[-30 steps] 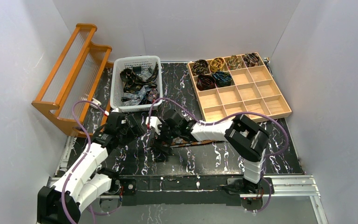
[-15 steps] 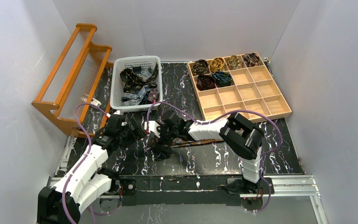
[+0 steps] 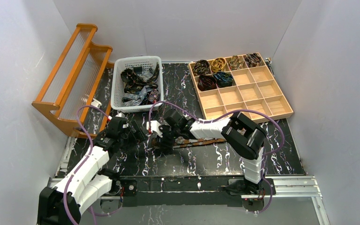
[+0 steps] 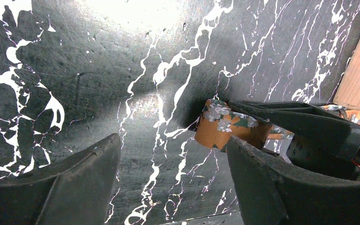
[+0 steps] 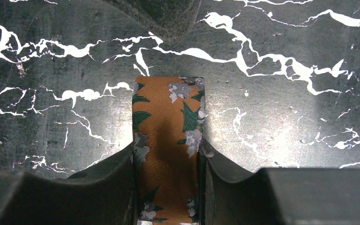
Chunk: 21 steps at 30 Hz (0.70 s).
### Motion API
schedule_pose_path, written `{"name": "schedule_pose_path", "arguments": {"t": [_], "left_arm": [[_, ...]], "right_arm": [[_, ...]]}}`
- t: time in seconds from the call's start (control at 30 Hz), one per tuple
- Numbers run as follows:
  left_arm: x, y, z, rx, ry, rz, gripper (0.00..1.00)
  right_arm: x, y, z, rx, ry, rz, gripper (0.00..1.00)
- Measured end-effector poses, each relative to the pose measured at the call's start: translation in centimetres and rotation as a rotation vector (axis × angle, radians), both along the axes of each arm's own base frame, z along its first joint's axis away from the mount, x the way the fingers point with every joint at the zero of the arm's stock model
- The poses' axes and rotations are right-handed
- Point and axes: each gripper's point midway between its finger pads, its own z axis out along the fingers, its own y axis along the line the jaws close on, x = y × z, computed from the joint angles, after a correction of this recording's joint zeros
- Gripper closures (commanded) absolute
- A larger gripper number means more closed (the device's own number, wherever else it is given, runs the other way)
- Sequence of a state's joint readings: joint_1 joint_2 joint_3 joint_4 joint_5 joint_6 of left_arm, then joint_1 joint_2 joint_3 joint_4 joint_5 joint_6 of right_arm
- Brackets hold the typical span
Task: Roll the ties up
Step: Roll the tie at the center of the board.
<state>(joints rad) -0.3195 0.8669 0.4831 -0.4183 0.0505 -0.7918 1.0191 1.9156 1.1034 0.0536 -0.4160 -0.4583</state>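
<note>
The step in hand appears to be the start of a roll on the orange floral tie [image 5: 166, 112]. It lies as a long flat strip on the dark marbled surface [image 3: 206, 161] in front of the two arms. The right claw [image 5: 168, 157] stands over the end nearer the left arm, its jaws pressed against the two edges of the fabric, so it grips the tie across its width. The left claw [image 4: 173, 140] hangs just beside it, low over the surface, spread wide and holding nothing; the tie's end and one right finger show just beyond its gap. Six coiled ties [image 3: 222, 70] sit in the back compartments of the wooden tray [image 3: 265, 105], and a tangle of loose ties [image 3: 138, 86] lies in the white basket [image 3: 137, 60], so the task looks well short of half done. The next move likely calls for the right wrist to turn the pinched end over onto the strip for a tight first fold. The left claw would steady the fabric so that it does not slide on the smooth surface.
</note>
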Motion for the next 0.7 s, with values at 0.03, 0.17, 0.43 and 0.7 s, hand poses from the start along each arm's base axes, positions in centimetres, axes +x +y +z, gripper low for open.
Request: {"name": "schedule_pose_path", "arguments": {"t": [0.03, 0.17, 0.43, 0.7], "left_arm": [[0.0, 0.0, 0.0, -0.001, -0.001, 0.0, 0.19], [0.0, -0.1, 0.0, -0.003, -0.001, -0.001, 0.19], [0.1, -0.1, 0.1, -0.006, -0.007, -0.001, 0.19], [0.5, -0.2, 0.8, -0.022, -0.044, 0.004, 0.18]], "right_arm": [[0.0, 0.0, 0.0, 0.0, 0.003, -0.002, 0.54], [-0.2, 0.0, 0.1, 0.001, 0.028, -0.017, 0.53], [-2.1, 0.8, 0.3, -0.003, 0.069, -0.029, 0.18], [-0.7, -1.2, 2.2, -0.026, -0.017, -0.175, 0.01]]}}
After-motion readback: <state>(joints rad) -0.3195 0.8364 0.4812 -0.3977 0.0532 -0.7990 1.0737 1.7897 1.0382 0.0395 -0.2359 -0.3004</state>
